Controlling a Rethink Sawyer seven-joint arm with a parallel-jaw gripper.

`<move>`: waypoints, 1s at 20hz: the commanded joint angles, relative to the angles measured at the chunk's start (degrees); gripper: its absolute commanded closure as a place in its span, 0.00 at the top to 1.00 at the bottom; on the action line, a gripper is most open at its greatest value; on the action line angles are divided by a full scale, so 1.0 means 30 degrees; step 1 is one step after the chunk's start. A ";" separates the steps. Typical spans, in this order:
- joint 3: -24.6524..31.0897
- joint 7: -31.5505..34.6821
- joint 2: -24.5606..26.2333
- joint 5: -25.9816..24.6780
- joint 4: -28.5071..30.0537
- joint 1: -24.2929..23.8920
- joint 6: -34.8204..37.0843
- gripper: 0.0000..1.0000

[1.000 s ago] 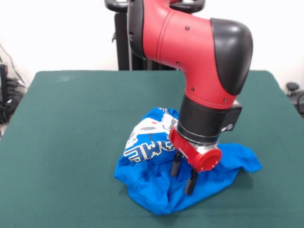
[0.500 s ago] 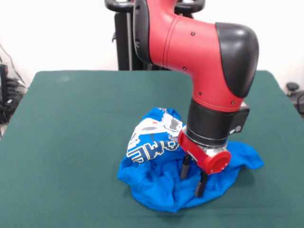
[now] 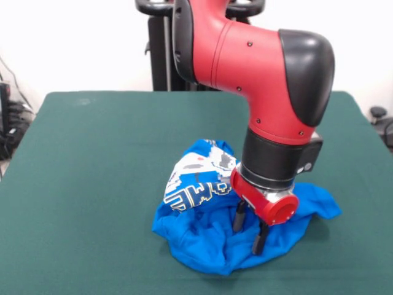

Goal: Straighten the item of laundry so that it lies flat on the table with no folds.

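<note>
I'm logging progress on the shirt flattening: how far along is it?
Nothing looks done: the shirt sits bunched in a heap on the table, its print folded over. In hand: the gripper, jaws apart, is down in the cloth. Left: spreading the whole shirt flat.

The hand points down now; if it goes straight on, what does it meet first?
The hand would most likely meet the crumpled shirt first, then the table under it. Its tips already look at the cloth, though depth is unclear.

Robotics lab: red-black arm [image 3: 258,80] at green-cloth table [image 3: 92,160], bare white wall, cables at left edge
</note>
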 commanded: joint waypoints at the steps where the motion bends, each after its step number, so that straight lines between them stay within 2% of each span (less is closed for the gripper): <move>1: 0.2397 0.1740 0.0624 -0.0638 0.2131 0.0301 -0.0181 1.00; 10: 0.2459 0.0955 -0.1156 -0.1002 0.3322 0.0148 0.0448 1.00; 20: 0.3093 0.0496 -0.1541 -0.1024 0.3424 -0.0294 0.0212 1.00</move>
